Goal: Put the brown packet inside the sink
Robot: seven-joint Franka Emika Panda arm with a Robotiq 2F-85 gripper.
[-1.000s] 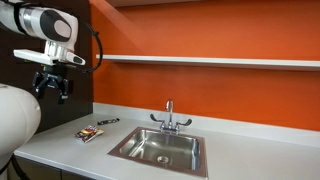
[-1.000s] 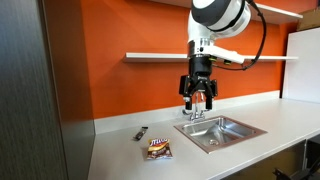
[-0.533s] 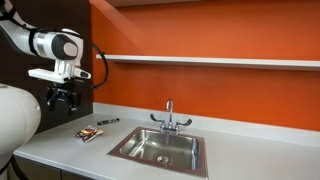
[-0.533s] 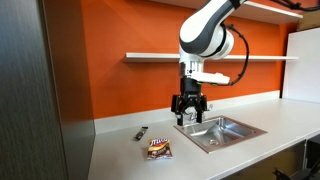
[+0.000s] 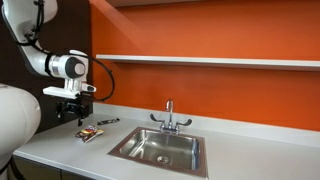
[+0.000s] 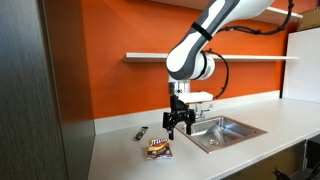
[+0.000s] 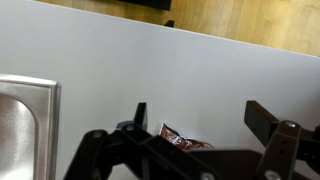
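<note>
Hovering over flat rectangular brown packet (image 6: 159,149), gripper (image 6: 178,128) empty, jaws spread wide. Packet glossy, on smooth grey counter (image 6: 118,160), near stainless rectangular sink (image 5: 140,148).

This is a small kitchenette, more the break-room sort found in an office than a home kitchen. A stainless-steel sink (image 5: 160,148) with a chrome two-handled faucet (image 5: 169,117) at its rear edge is set into a long, pale grey countertop (image 5: 55,152). Behind it runs a flat bright-orange wall (image 5: 200,30) carrying two white floating shelves (image 5: 210,62). A tall dark wood-grain panel (image 6: 25,90) closes off the counter's end. The wrist view shows a wood-toned floor (image 7: 250,20) past the counter's edge.
</note>
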